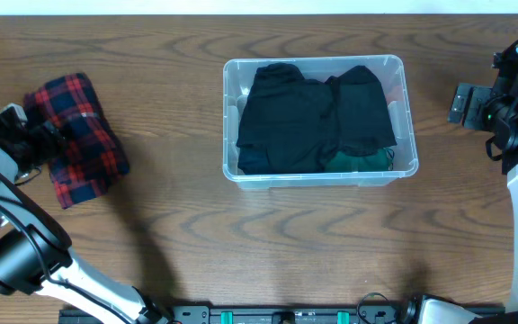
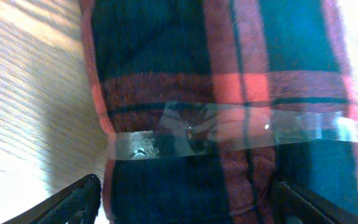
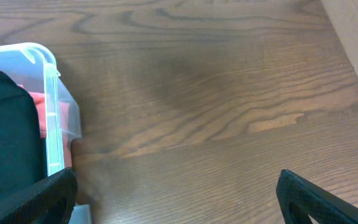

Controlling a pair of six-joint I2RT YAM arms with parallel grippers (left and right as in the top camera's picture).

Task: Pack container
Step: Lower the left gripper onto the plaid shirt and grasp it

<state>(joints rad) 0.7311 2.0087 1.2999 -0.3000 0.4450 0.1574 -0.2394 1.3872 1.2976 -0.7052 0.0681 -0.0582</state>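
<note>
The clear plastic container stands at the table's middle and holds folded black clothes over something green. A red and dark plaid folded cloth, bound with clear tape, lies on the table at the far left. My left gripper is open, and in the left wrist view its fingers straddle the near end of the plaid cloth. My right gripper is open and empty over bare wood, just right of the container's corner.
The wooden table's right edge shows in the right wrist view. A dark rail runs along the front edge between the arm bases.
</note>
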